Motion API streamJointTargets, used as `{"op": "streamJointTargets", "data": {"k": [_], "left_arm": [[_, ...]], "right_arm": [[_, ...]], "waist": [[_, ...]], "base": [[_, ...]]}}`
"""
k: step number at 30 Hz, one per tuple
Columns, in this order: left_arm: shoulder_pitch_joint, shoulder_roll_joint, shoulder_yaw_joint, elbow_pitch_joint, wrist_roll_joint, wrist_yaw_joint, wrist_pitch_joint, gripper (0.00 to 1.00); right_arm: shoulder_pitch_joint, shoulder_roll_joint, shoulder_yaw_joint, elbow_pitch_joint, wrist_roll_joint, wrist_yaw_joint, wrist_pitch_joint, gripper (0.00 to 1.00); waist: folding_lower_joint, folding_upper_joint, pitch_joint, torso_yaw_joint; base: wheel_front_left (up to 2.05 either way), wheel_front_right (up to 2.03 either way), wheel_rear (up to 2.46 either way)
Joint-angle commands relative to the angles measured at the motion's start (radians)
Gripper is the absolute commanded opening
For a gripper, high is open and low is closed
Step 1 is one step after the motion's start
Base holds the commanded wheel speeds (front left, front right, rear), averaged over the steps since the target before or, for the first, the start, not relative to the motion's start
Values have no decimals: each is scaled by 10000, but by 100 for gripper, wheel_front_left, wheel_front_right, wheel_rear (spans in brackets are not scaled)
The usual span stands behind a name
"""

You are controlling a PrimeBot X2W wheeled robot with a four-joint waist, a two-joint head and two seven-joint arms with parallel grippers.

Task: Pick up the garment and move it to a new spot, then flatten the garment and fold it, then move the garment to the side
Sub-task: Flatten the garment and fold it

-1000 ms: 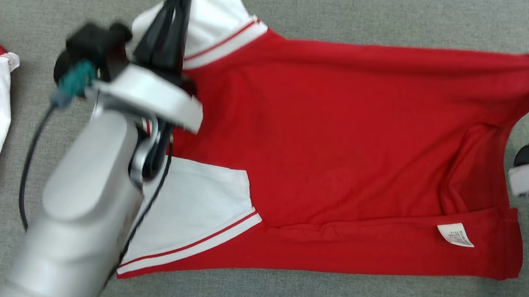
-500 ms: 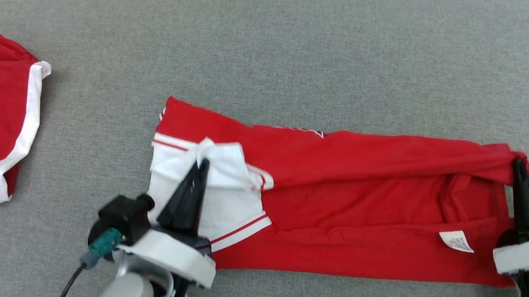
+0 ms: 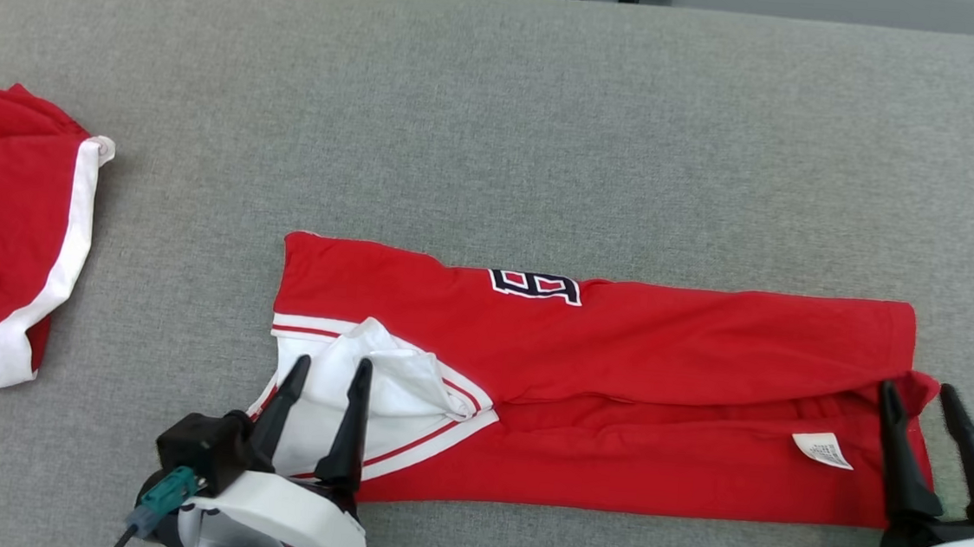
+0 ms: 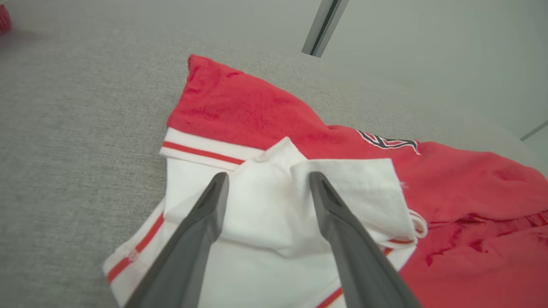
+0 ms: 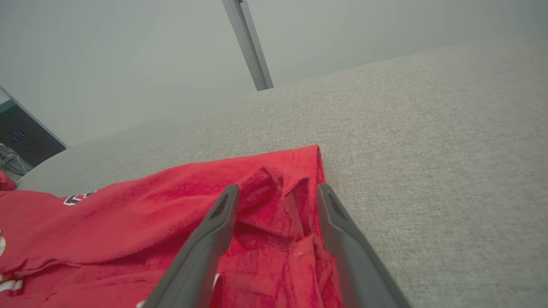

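Red garment (image 3: 618,379) flat; left jaws spread astride white sleeve (image 3: 396,384) (bunched), right jaws spread astride hem corner (image 3: 920,386).

Soft, bright, even light falls from above. The grey surface (image 3: 499,118) beyond the left gripper (image 3: 334,364) looks matte and evenly lit. Shadows are faint: a thin dark line under the garment (image 3: 638,346) edge beside that gripper, and a deeper patch inside the fold next to the right gripper (image 3: 917,390). The head view is sharp. In both wrist views the finger bases blur close to the lens, straight lines beyond the fingertips lean, and the background past the right gripper's tips is pale and hazy.
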Motion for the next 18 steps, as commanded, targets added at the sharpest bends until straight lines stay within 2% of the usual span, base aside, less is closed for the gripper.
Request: {"op": "streamJointTargets", "data": {"k": [1,4,9,18], "left_arm": [[153,25,73,-51,42,38,-108,100],[99,133,371,-336,283,258,-538,100],[104,179,975,-756,656,474,-852,100],[391,413,1689,-883,1258,339,-909,100]], "right_arm": [[126,15,-145,-239,-208,-3,-188,100],[303,276,-535,-1015,-1009,-3,-405,100],[232,557,-791,-2115,-2170,-3,-63,100],[687,868,-784,-2525,-2981,-3,624,100]], "waist": [[0,0,-126,-74],[0,0,-312,-186],[0,0,-758,-401],[0,0,-1607,-606]], "base": [[0,0,0],[0,0,0],[0,0,0],[0,0,0]]}}
